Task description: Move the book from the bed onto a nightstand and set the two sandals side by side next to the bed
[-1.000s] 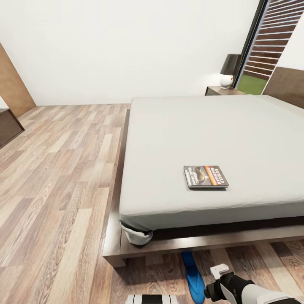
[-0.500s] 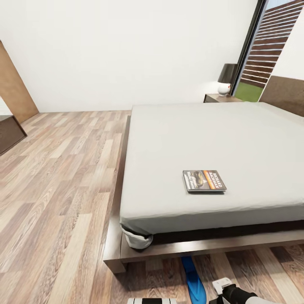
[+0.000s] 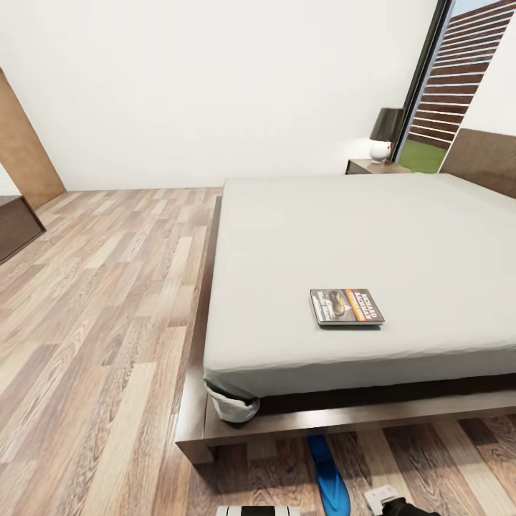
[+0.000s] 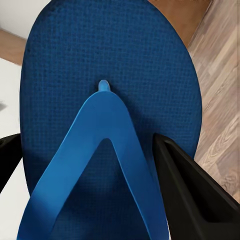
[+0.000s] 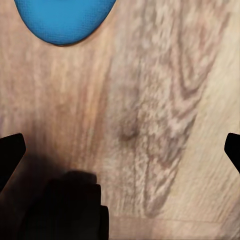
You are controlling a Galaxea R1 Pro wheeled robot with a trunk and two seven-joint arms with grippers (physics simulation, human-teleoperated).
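Currently my left gripper (image 4: 95,165) is clamped on one blue sandal (image 4: 107,100), ready to pair with the other (image 3: 330,476) by the bed's long side (image 3: 344,423); my right gripper (image 5: 120,150) is spread apart.

head cam: up high at the long side of the bed (image 3: 358,236), looking forward and down, far wall and window in shot | left wrist cam: super close on a blue sandal (image 4: 110,125) between its end effector fingers (image 4: 192,192) | right wrist cam: aimed straight down, near the floor (image 5: 165,115), sandal toe (image 5: 62,20) at frame edge | floor shared with head cam
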